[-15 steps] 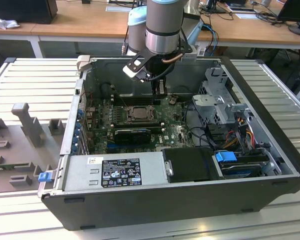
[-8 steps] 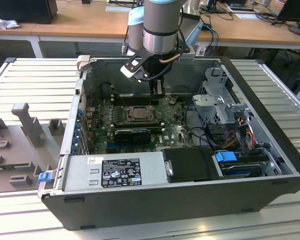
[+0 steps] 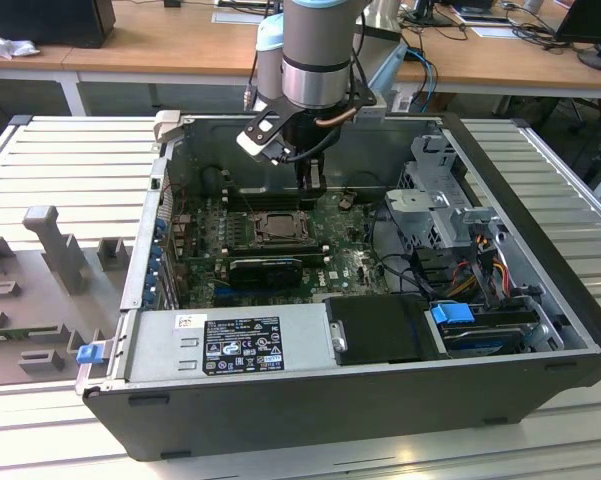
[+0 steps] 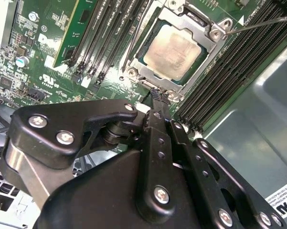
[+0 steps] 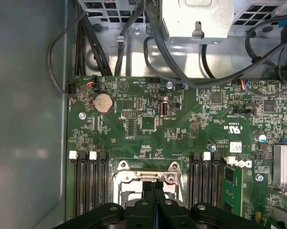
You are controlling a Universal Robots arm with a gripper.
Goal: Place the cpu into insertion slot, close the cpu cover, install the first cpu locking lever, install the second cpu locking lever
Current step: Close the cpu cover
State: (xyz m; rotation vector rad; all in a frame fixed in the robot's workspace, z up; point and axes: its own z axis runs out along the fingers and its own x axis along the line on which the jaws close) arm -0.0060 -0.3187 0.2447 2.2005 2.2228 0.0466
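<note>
Hand (image 4: 155, 94), black fingers (image 4: 158, 119) pressed together, sits just beside the drive-cage-side edge of the dark-framed square socket (image 3: 250, 228), where the pale beige square chip (image 4: 174, 47) lies under its thin silvery windowed cover (image 4: 211, 47): likely light, stiff, fragile, edge-grip only.

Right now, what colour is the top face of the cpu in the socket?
The cpu face is pale beige-silver, clearest in the second wrist view.
</note>
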